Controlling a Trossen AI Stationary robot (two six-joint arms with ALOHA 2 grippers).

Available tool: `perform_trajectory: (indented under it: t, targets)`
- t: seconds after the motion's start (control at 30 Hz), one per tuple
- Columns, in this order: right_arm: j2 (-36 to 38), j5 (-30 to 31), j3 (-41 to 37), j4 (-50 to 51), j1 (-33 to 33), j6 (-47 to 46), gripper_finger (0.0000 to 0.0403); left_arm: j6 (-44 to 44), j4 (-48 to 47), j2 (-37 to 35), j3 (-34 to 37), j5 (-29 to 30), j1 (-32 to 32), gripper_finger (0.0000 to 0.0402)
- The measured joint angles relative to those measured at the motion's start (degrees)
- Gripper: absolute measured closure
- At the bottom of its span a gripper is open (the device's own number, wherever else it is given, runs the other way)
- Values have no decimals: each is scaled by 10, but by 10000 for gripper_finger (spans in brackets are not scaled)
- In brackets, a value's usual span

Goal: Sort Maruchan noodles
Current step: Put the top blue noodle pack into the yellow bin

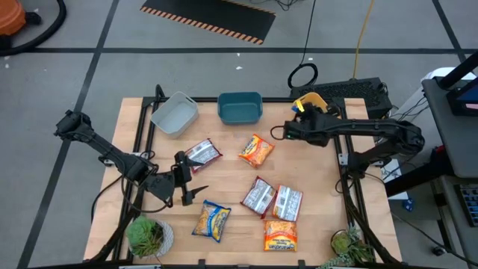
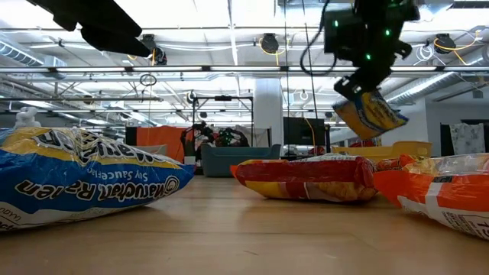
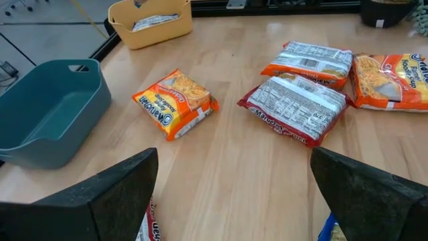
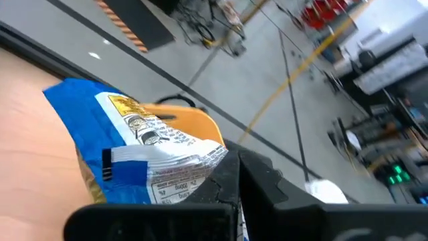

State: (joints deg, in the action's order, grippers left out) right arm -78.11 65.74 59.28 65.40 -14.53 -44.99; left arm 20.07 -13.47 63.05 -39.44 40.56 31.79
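Right claw [image 1: 299, 109] carries a yellow-blue packet [image 2: 370, 111] over the yellow tub [image 3: 150, 21]; left claw [image 1: 196, 196] gapes; six packets wait on the counter [image 1: 321, 224].

Colours on the light wood table [image 1: 314, 224]: grey tub [image 1: 175, 113] at 11 o'clock, teal tub [image 1: 240, 107] at 12, yellow tub [image 1: 312, 100] at 1. Orange packet [image 1: 256, 150] near centre, another orange packet [image 1: 280, 236] at 5. Silver-white/red packets: [image 1: 202, 154] at 9, [image 1: 259, 197] and [image 1: 287, 202] at 4. Yellow-and-blue packet [image 1: 212, 221] at 7; blue/yellow packet with white printed back [image 4: 127, 157] in the black right gripper [image 4: 231, 177].
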Motion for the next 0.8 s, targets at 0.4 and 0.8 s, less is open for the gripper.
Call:
perform_trajectory:
  t: [0.4, 0.8]
  targets:
    - [0, -75, -51, -13, -66, -17, 403, -1, 0, 0, 0, 0, 0, 7]
    - [0, -65, -59, -38, -91, -82, 384, -1, 0, 0, 0, 0, 0, 7]
